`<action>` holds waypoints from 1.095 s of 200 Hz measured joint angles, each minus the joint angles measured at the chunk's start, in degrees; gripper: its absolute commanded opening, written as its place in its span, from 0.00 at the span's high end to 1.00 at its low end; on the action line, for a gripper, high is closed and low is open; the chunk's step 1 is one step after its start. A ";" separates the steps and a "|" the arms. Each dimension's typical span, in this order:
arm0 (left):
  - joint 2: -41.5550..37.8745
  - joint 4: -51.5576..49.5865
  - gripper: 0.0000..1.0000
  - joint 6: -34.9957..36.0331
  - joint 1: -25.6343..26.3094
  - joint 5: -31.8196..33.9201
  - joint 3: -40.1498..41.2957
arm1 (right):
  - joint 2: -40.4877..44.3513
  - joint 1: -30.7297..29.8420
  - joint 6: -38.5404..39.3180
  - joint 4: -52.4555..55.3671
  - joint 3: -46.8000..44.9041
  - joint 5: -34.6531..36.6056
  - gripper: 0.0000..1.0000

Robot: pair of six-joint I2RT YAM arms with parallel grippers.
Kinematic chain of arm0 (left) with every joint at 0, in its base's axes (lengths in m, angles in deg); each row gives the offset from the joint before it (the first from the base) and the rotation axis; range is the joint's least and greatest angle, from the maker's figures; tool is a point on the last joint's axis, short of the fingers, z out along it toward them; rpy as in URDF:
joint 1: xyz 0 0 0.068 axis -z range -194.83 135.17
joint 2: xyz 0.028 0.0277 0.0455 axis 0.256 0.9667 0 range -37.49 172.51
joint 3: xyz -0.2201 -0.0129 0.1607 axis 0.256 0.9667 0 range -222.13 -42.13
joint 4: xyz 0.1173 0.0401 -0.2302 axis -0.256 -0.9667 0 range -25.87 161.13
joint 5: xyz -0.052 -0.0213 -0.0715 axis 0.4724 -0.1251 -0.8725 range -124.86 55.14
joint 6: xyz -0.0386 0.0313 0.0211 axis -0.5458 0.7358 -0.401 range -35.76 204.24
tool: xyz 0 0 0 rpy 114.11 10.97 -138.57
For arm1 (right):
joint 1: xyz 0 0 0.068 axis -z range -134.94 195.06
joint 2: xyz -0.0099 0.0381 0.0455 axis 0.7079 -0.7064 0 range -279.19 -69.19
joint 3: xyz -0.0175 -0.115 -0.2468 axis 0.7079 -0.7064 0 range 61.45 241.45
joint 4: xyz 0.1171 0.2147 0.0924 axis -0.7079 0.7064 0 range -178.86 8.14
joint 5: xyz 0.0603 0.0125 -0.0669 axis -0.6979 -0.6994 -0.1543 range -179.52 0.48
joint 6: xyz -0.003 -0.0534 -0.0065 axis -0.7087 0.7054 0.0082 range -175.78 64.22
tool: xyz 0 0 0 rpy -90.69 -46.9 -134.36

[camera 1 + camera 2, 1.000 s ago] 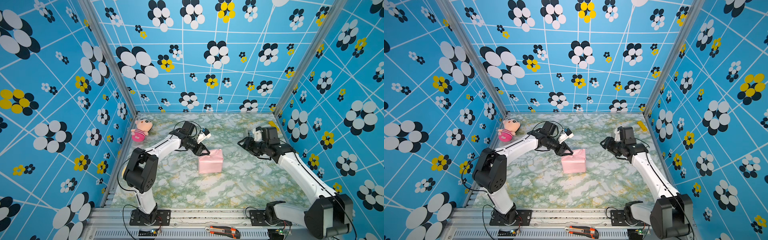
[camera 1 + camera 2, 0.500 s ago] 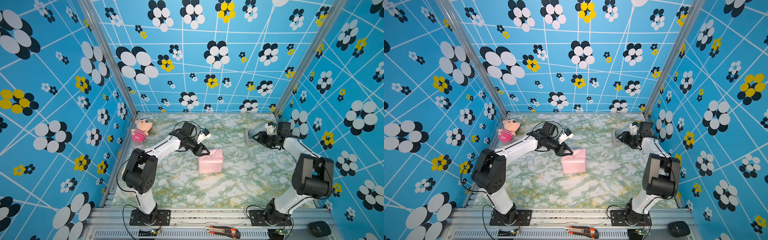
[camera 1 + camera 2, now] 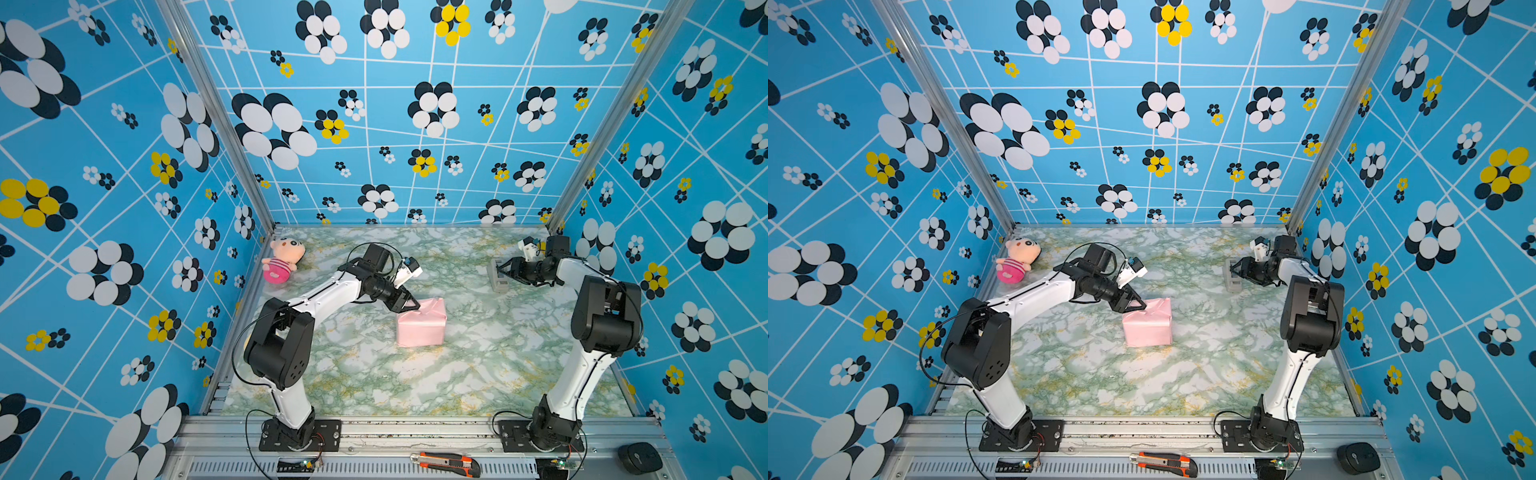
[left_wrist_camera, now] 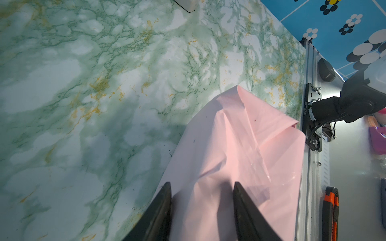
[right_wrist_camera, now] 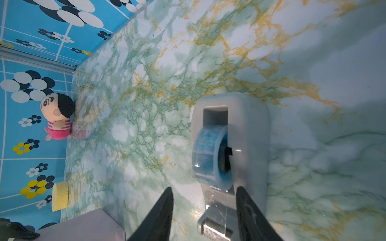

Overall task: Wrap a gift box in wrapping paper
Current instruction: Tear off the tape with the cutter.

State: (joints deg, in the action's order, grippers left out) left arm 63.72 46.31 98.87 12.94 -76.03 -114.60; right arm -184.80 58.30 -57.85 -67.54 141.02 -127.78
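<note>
**Where the pincers stand, the parcel lies**

Left pincer (image 3: 411, 306): jaws spread, tips set on the upper-left top edge of the wrapping paper (image 3: 422, 328). In the wrist view, pink paper fills the gap between its fingers (image 4: 163, 208).

Paper: pink face out, folded into a box-shaped parcel at mid-frame on the marble table (image 3: 478, 374). The gift box itself is hidden.

Right pincer (image 3: 501, 270): jaws spread, straddling the cutter end of the tape dispenser (image 3: 496, 284), right of frame and well apart from the parcel.

Plush doll (image 3: 282, 259): table's upper left.
</note>
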 measured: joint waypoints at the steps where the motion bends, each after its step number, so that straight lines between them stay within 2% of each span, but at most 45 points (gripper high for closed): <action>1: 0.00 0.00 0.52 0.02 0.00 0.02 -0.02 | -0.04 0.00 0.02 0.02 0.00 -0.02 0.50; 76: -0.20 0.04 0.52 0.00 0.04 0.66 0.00 | -2.16 0.72 2.25 2.10 1.53 -3.72 0.52; 148: -0.20 0.07 0.52 0.00 0.07 0.70 0.00 | -3.74 1.60 4.96 4.94 3.26 -4.76 0.72; 158: -0.20 0.07 0.52 0.00 0.07 0.70 0.00 | -3.74 1.77 5.05 5.22 3.28 -4.74 0.69; 169: -0.20 0.07 0.52 0.00 0.07 0.70 0.00 | -3.82 2.03 4.94 5.46 3.34 -4.74 0.57; 174: -0.20 0.07 0.52 0.00 0.07 0.70 0.00 | -3.87 2.23 5.14 5.57 3.43 -5.09 0.55; 196: -0.20 0.07 0.52 0.00 0.07 0.70 0.00 | -4.07 2.73 5.88 6.21 4.33 -5.86 0.54; 219: -0.20 0.09 0.52 0.00 0.07 0.70 0.00 | -4.96 3.02 6.12 6.49 4.96 -7.50 0.58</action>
State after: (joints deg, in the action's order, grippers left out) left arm 63.52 46.39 98.87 13.00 -75.33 -114.60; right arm -189.77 61.31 -51.73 -61.05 145.98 -135.28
